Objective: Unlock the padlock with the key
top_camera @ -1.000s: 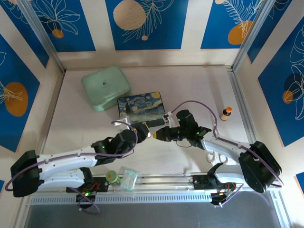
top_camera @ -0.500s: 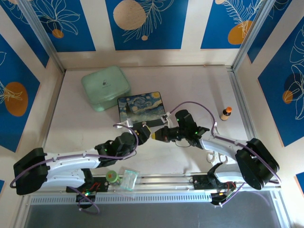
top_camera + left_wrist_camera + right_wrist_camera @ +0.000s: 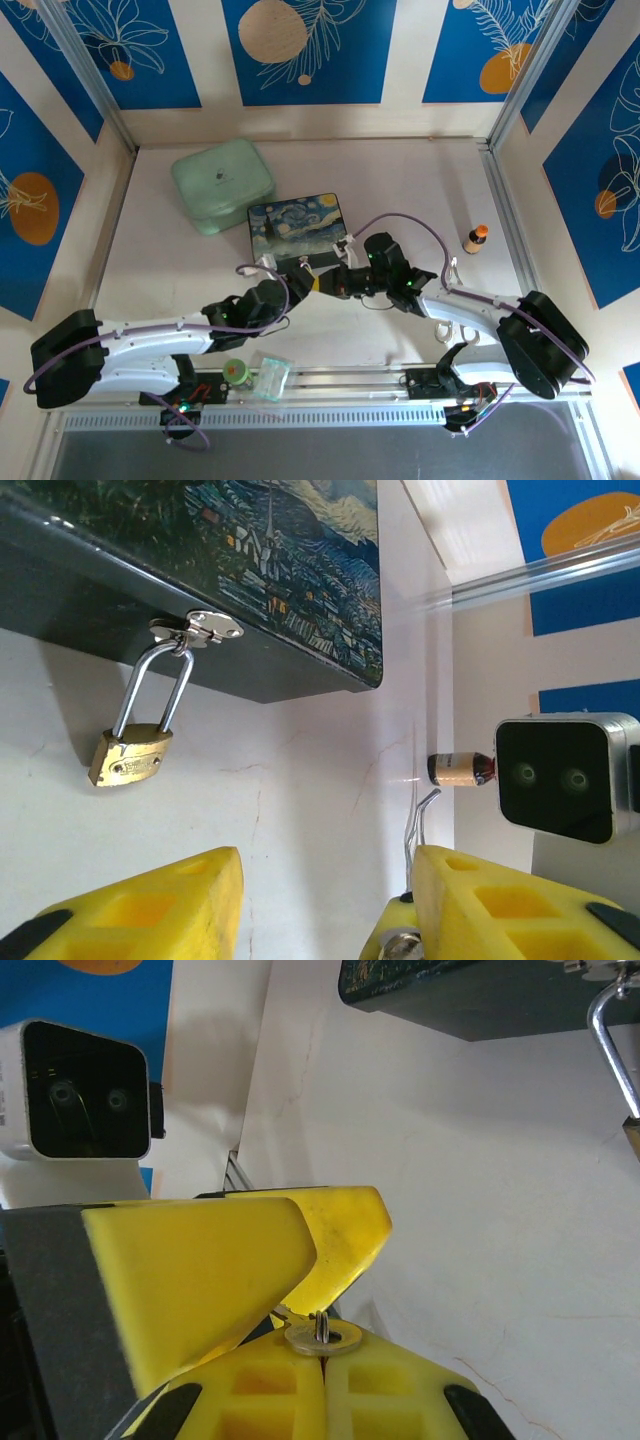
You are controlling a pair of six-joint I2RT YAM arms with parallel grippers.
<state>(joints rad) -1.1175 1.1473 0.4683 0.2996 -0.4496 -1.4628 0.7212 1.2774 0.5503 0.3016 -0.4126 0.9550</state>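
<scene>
The brass padlock (image 3: pixel 128 757) hangs by its silver shackle (image 3: pixel 153 691) from the hasp on the front of the painted box (image 3: pixel 297 222). Its shackle (image 3: pixel 612 1045) also shows at the right edge of the right wrist view. My right gripper (image 3: pixel 322 1348) is shut on the key (image 3: pixel 322 1337), whose round silvery head pokes out at the fingertips. My left gripper (image 3: pixel 325 885) is open with the key and my right gripper's tip between its yellow fingers (image 3: pixel 140 905), below and right of the padlock. In the top view the left gripper (image 3: pixel 299 285) and right gripper (image 3: pixel 322 284) meet tip to tip just in front of the box.
A mint-green case (image 3: pixel 222 183) lies behind the box at the left. A small brown bottle (image 3: pixel 476 238) stands at the right wall. White-handled scissors (image 3: pixel 456 330) lie by the right arm. A green-lidded jar (image 3: pixel 236 372) and a clear container (image 3: pixel 272 378) sit at the near rail.
Both grippers have shifted a little closer to each other. The right gripper still holds the key and the left stays open.
</scene>
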